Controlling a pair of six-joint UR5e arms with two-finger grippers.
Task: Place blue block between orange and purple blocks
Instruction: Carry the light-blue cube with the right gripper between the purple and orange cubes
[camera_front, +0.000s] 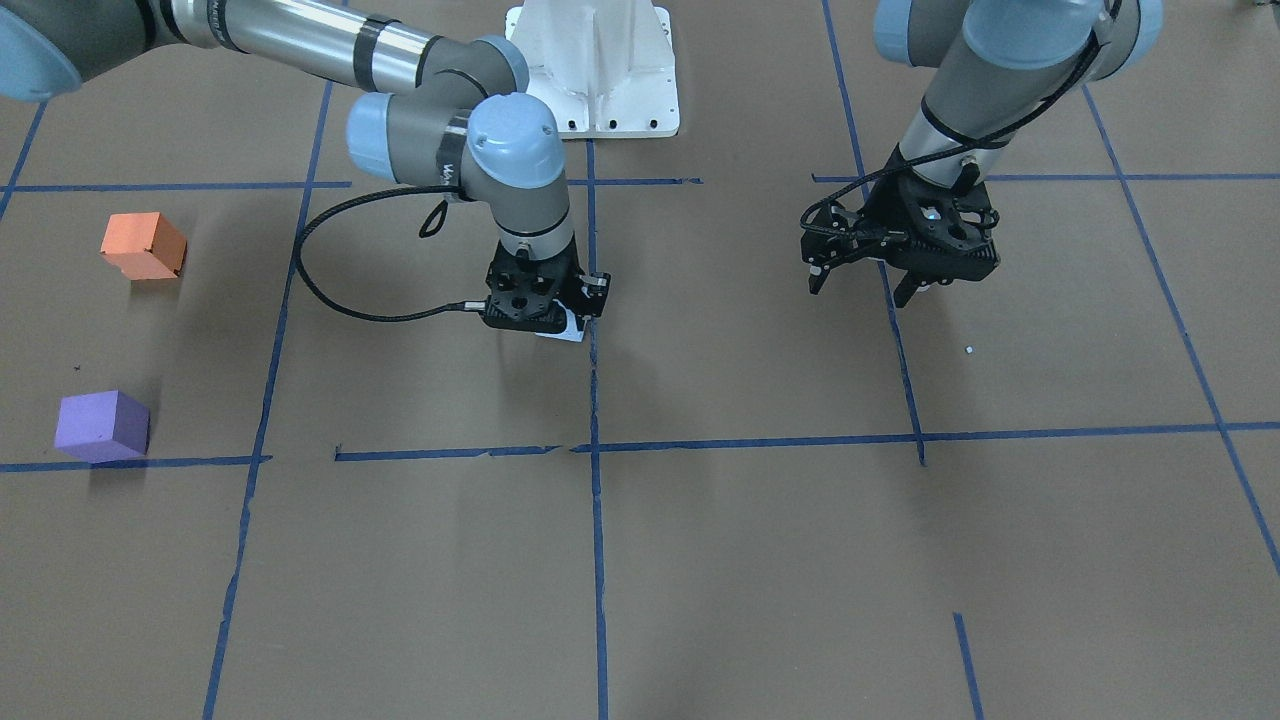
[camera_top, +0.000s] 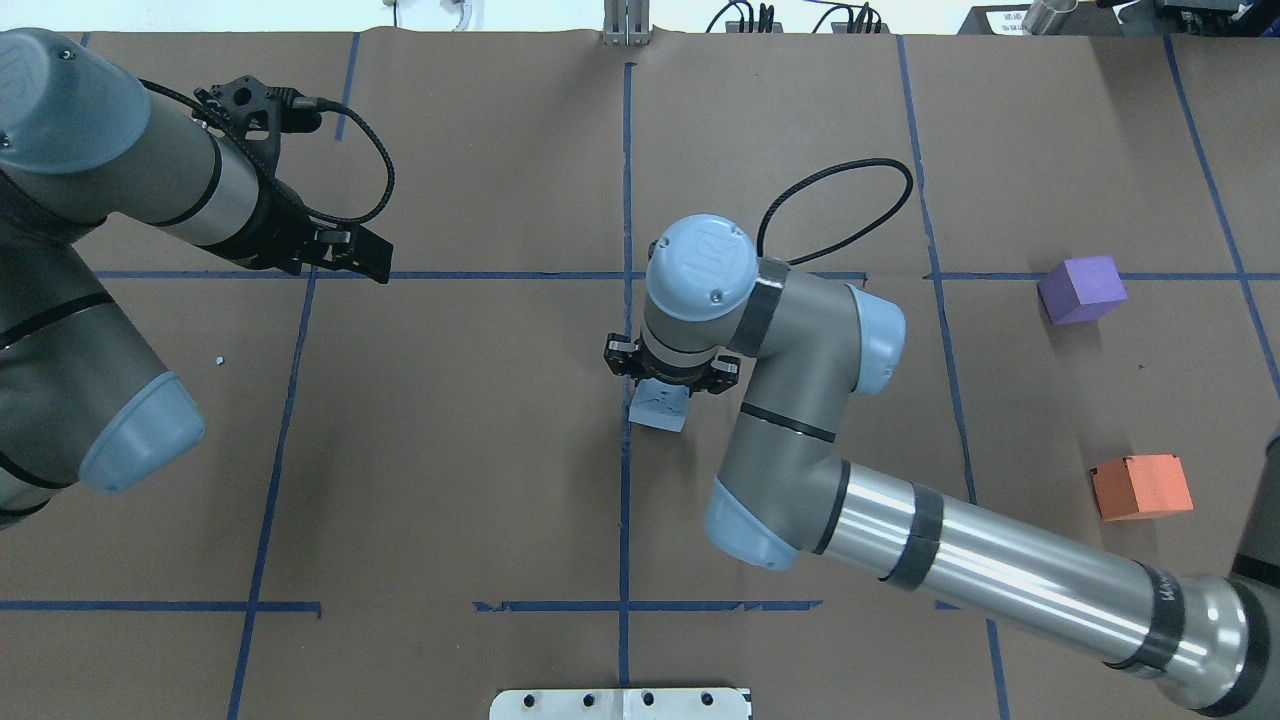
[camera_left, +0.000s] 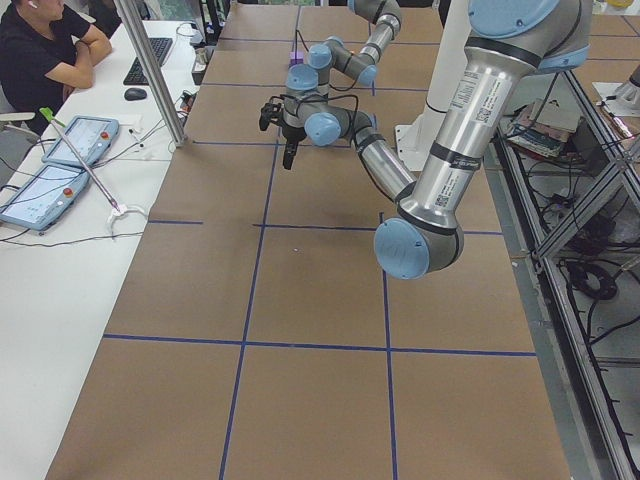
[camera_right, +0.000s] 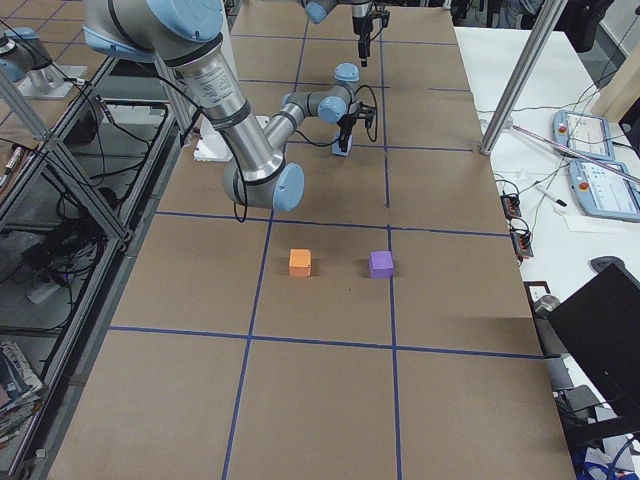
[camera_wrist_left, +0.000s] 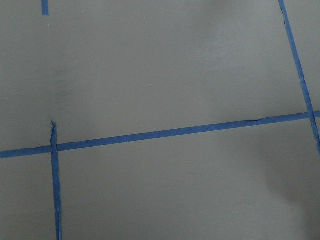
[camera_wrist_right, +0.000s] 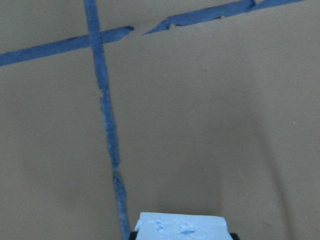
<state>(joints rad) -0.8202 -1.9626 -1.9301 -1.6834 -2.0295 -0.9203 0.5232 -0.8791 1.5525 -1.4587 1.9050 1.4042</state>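
The light blue block (camera_top: 658, 409) sits at the table's middle on a blue tape line. My right gripper (camera_top: 668, 384) points straight down over it, with its jaws against the block's two sides, shut on it. The block's top fills the lower edge of the right wrist view (camera_wrist_right: 181, 227). The orange block (camera_top: 1140, 487) and the purple block (camera_top: 1081, 289) stand apart at the far right, with a bare gap between them. They also show in the front view, orange block (camera_front: 145, 245) and purple block (camera_front: 102, 425). My left gripper (camera_front: 860, 292) hangs open and empty above the table.
Blue tape lines (camera_front: 594, 450) divide the brown paper table top into squares. The white robot base (camera_front: 600, 70) stands at the table's near edge. A person (camera_left: 45, 50) sits at a side table with tablets (camera_left: 60, 160) beyond the far edge.
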